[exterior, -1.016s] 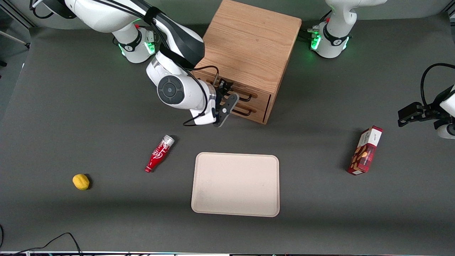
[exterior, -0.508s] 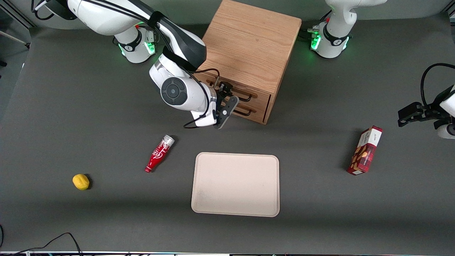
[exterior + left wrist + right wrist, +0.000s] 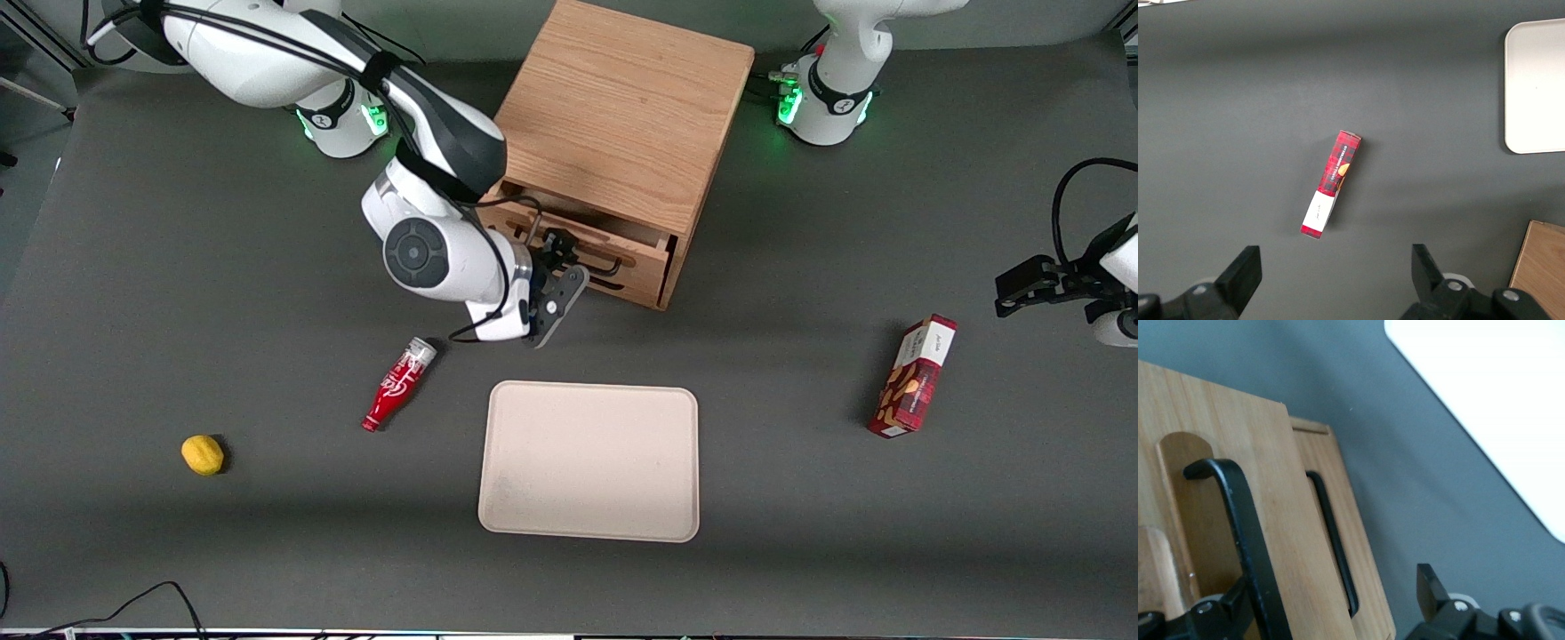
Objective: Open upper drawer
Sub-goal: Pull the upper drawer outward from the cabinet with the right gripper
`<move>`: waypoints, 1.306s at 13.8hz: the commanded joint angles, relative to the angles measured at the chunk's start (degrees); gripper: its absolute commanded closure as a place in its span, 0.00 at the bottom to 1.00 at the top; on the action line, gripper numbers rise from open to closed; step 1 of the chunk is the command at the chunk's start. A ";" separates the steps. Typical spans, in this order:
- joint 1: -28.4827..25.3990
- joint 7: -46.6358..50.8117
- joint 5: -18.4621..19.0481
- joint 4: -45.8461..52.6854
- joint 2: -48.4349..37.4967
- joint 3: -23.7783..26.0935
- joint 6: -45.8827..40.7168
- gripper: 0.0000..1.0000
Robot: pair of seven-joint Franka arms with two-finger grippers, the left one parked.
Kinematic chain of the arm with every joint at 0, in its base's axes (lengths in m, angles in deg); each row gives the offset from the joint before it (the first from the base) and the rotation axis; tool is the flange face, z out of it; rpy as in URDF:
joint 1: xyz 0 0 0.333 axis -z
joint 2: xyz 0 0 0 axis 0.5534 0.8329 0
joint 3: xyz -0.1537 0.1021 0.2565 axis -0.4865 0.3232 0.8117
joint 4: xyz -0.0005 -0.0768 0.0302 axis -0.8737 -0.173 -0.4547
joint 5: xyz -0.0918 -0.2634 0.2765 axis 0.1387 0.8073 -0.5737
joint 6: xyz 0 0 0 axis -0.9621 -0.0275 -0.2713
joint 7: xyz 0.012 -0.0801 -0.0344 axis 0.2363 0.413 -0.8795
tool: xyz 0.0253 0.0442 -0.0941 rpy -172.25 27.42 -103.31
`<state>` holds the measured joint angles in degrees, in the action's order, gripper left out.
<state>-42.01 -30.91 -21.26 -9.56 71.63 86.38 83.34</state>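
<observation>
Upper drawer (image 3: 582,242) stands partly pulled out at frame centre; gripper (image 3: 553,260) fingers are open around its black handle (image 3: 1238,520).

No lettering can be read: the red bottle (image 3: 396,384) bears white script and the red box (image 3: 914,377) some print, both illegible.

The gripper (image 3: 553,260) and wrist hide much of the upper drawer (image 3: 622,252) front (its handle mostly covered).
</observation>
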 commanded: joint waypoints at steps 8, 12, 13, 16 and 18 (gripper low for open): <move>0.24 1.31 2.13 9.75 4.45 -0.45 -2.92 0.00; 0.06 1.31 4.68 10.11 6.56 -1.33 -2.93 0.00; 0.06 1.31 4.68 10.55 7.09 -1.33 -2.84 0.00; 0.06 1.31 5.47 11.08 7.62 -1.33 -2.93 0.00; -0.11 1.40 5.47 11.25 7.62 -1.33 -2.93 0.00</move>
<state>-41.49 -30.91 -17.69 -0.26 78.35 85.03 81.54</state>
